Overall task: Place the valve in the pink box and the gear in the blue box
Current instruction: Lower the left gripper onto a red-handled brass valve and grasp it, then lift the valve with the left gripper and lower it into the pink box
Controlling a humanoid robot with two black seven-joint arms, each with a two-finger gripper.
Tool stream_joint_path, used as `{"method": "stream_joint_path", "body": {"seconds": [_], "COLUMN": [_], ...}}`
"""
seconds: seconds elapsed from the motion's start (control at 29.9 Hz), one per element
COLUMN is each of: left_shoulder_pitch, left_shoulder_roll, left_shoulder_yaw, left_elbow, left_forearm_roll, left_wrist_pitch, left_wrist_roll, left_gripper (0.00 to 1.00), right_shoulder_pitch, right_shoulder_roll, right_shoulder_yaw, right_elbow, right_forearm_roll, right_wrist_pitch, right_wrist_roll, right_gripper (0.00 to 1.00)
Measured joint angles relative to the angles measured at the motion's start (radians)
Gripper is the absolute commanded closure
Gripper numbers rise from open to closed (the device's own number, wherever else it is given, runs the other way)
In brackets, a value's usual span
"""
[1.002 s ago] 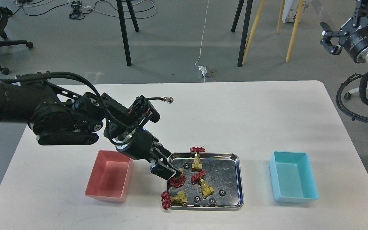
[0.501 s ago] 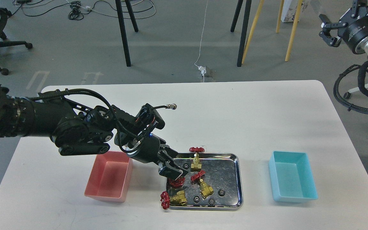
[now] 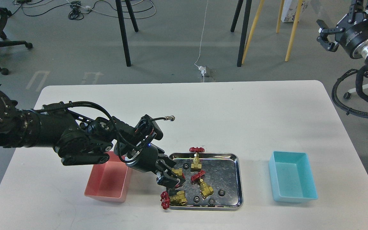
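**A:** Over the tray's (image 3: 239,179) left edge, left tool (image 3: 171,178) is lowering open around a valve (image 3: 178,172), bit of brass poking out between the fingers.

**B:** lol nice. Other stuff?

**A:** Three more valves and some gears (image 3: 221,192) sit in the tray. Pink box (image 3: 107,179) just left, blue box (image 3: 292,181) well right on the worktop (image 3: 251,121). Right tool (image 3: 324,35) is up high, fingers spread.

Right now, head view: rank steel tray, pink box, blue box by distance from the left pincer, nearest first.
1. Steel tray: the left pincer is over its left end, at a valve.
2. Pink box: just left of the pincer, partly under the arm.
3. Blue box: far right, beyond the tray.
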Motion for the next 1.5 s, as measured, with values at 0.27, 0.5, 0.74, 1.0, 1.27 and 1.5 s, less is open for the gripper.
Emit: {"method": "stream_joint_path", "body": {"seconds": [0.27,0.5,0.74,1.0,1.27,1.5], "left_shoulder_pitch": [0.025,0.026,0.027,0.027,0.015,-0.03], "left_shoulder_roll": [-0.01,-0.005,-0.003,0.01,0.084,0.204], "left_shoulder_yaw": [0.0,0.002,0.003,0.001,-0.047,-0.094], "left_elbow": [0.03,0.03,0.031,0.029,0.013,-0.082], "left_forearm_roll": [0.009,0.059,0.065,0.065,0.071,0.072], "left_wrist_pitch": [0.041,0.071,0.098,0.128,0.142,0.138], "left_wrist_roll": [0.0,0.0,0.0,0.0,0.0,0.0], "left_gripper": [0.48,0.67,0.78,0.81,0.81,0.81], "right_shoulder_pitch": [-0.009,-0.013,-0.019,-0.023,-0.019,0.032], "right_shoulder_roll": [0.0,0.0,-0.002,-0.005,0.004,0.039], "right_shoulder_yaw": [0.003,0.006,0.015,0.017,0.046,0.16], "right_elbow": [0.004,0.004,0.003,0.003,0.003,0.003], "right_forearm_roll": [0.001,0.001,0.001,0.002,0.006,0.006], "right_wrist_pitch": [0.0,0.0,0.0,0.0,0.0,0.0], "right_wrist_roll": [0.0,0.0,0.001,0.002,0.004,0.005], "right_gripper": [0.01,0.01,0.01,0.01,0.01,0.01]}}
